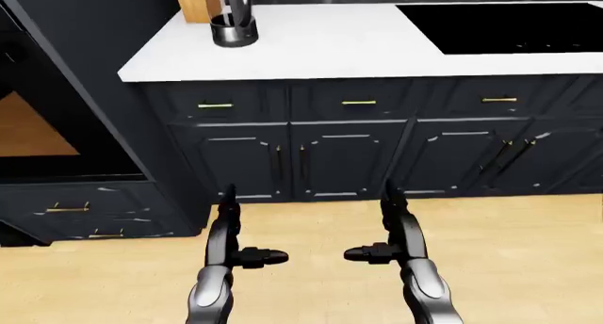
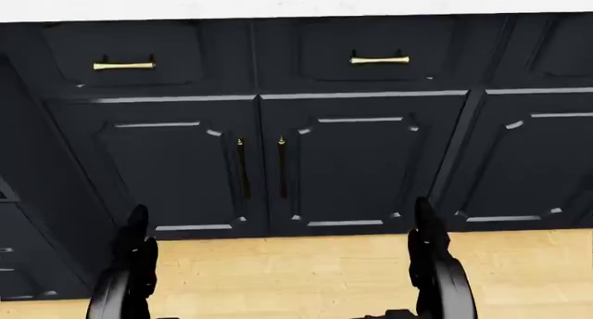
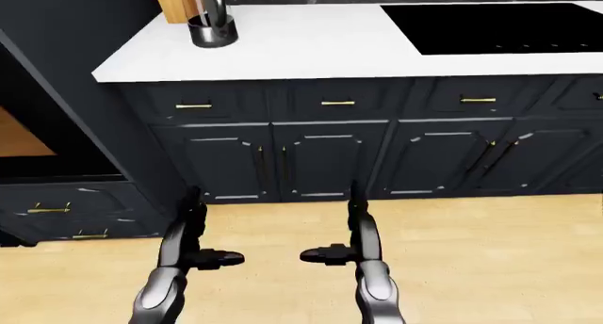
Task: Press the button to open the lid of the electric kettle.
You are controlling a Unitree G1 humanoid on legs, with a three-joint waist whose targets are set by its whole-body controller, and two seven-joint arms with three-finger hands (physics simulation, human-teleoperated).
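Both hands, left hand (image 1: 235,250) and right hand (image 1: 391,248), hung open and empty, far from the kettle (image 1: 232,17) at the counter's (image 1: 320,48) far left; a hurried reach risked toppling it.

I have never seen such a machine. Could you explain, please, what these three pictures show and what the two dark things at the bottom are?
All three pictures come from cameras on a humanoid robot's head, in a simulated kitchen. The dark shapes are its own three-finger hands: left hand and right hand, fingers spread, holding nothing. They hover above the light wooden floor, far from the white countertop. On it stand the dark cylindrical kettle base, a wooden block and a flat black cooktop. Below are dark cabinet doors.
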